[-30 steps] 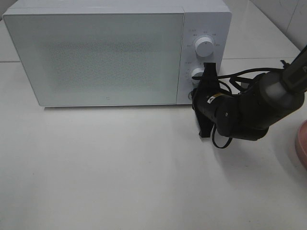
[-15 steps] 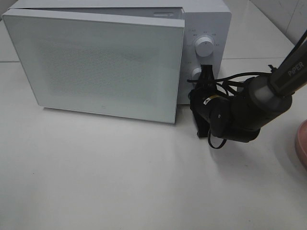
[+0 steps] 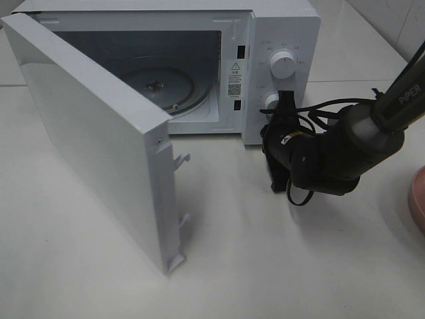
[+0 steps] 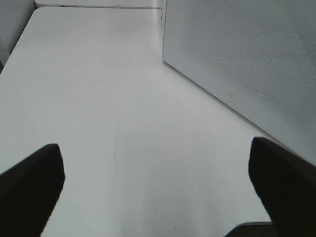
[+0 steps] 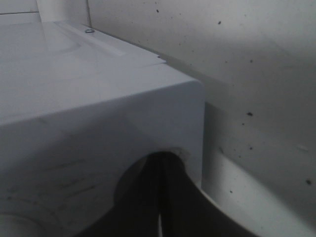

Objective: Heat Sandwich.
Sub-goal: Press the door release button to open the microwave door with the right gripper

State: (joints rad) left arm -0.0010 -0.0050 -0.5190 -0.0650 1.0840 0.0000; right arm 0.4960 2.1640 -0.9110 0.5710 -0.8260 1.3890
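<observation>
The microwave (image 3: 285, 33), its door (image 3: 93, 146) open for loading.
Your right tool (image 3: 285, 100), tips together as a poker, rests at the microwave's panel; your left tool (image 4: 158, 190), spread apart, waits facing the door.

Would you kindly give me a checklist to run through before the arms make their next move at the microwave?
1. Microwave door standing wide open: ok.
2. Turntable bare where visible: ok.
3. Left gripper open, holding nothing: ok.
4. Right gripper clear of the microwave: not ok, shut at its front panel.
5. Sandwich located: cannot tell, only a plate edge shows.
</observation>
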